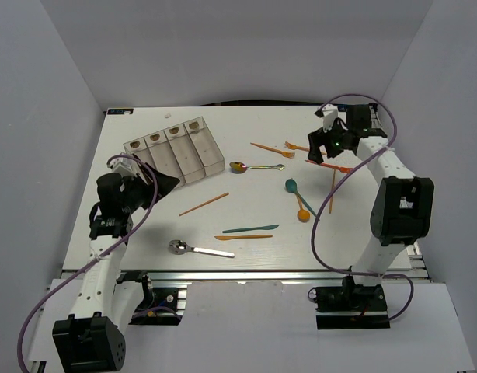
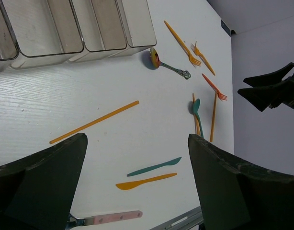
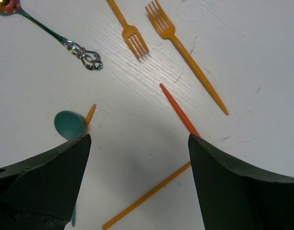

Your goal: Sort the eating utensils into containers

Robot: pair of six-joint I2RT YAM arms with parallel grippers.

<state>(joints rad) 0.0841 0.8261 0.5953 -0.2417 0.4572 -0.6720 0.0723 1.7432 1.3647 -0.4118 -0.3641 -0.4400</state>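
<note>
Grippers first: your left gripper (image 2: pixel 137 139) is spread wide with nothing between its fingers, and it hangs over the table just in front of the containers (image 1: pixel 183 159). Your right gripper (image 3: pixel 139 136) is spread wide too and grips nothing. The red fork (image 3: pixel 178 109) lies on the table under it, handle showing in the gap between the fingers.

The containers sit at the far left of the table, four clear bins joined in a row and set at an angle.

Every utensil I can see is loose on the table. An iridescent spoon (image 1: pixel 258 167) lies near the bins' right corner, with two orange forks (image 3: pixel 185 55) beyond it. A teal spoon (image 1: pixel 291 186) and an orange spoon (image 1: pixel 303 215) are mid-right, and an orange chopstick (image 1: pixel 203 203) is in the middle. A teal knife (image 1: pixel 250 229) and an orange knife (image 1: pixel 243 236) lie side by side, and a metal spoon (image 1: pixel 193 249) is closest to your edge.
</note>
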